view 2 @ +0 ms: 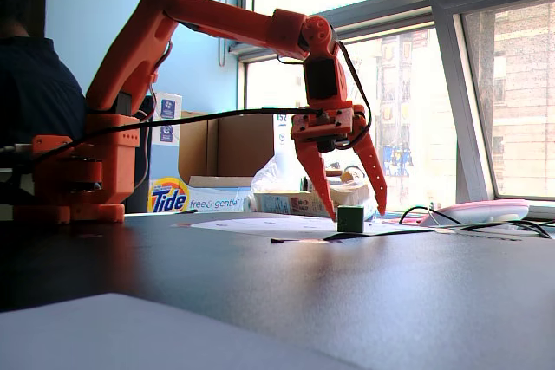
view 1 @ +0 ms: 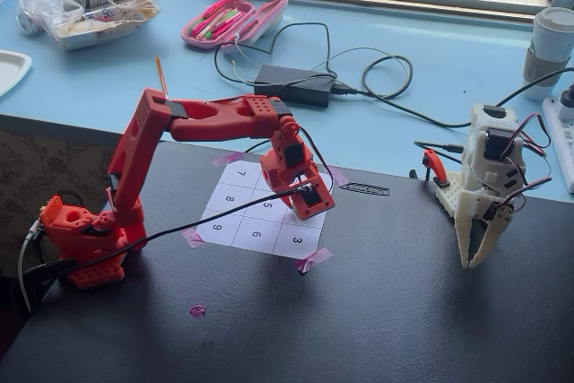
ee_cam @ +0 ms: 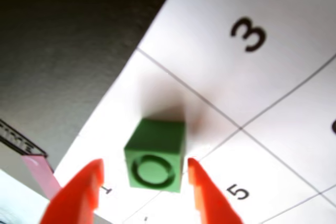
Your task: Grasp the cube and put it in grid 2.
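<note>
Between the two orange fingers of your claw (ee_cam: 143, 192) sits the cube (ee_cam: 155, 154), green with a round mark on top, and in the wrist view a gap shows on each side of it – the claw is spread open and holds nothing. The cube rests on the numbered sheet (view 1: 256, 235) in the cell next to the 3, with the 5 printed in the neighbouring cell; the numeral of its own cell is hidden, so you cannot be sure from here that it is grid 2, though I judge it likely. In a fixed view the fingertips (view 2: 333, 211) hang close to the bench (view 2: 347, 292) beside the cube. The risk now: the cube lies a little turned against the fingers, so one finger may touch first and push it over the line – or drag the taped paper.
</note>
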`<move>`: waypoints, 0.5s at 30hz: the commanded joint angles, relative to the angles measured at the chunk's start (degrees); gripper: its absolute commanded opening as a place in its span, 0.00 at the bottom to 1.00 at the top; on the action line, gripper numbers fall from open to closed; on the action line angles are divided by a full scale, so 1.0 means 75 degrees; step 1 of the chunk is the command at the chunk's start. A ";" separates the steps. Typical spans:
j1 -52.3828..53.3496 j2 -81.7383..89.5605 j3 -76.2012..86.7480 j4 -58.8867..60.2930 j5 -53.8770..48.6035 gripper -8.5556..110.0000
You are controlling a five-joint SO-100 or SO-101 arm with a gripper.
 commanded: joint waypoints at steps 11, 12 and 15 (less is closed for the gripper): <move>0.2063 0.4699 -0.0938 0.1605 -0.0855 0.28; 0.2320 0.5121 -0.0563 0.1652 -0.0937 0.28; 0.3082 0.6352 0.0844 0.1828 -0.1125 0.27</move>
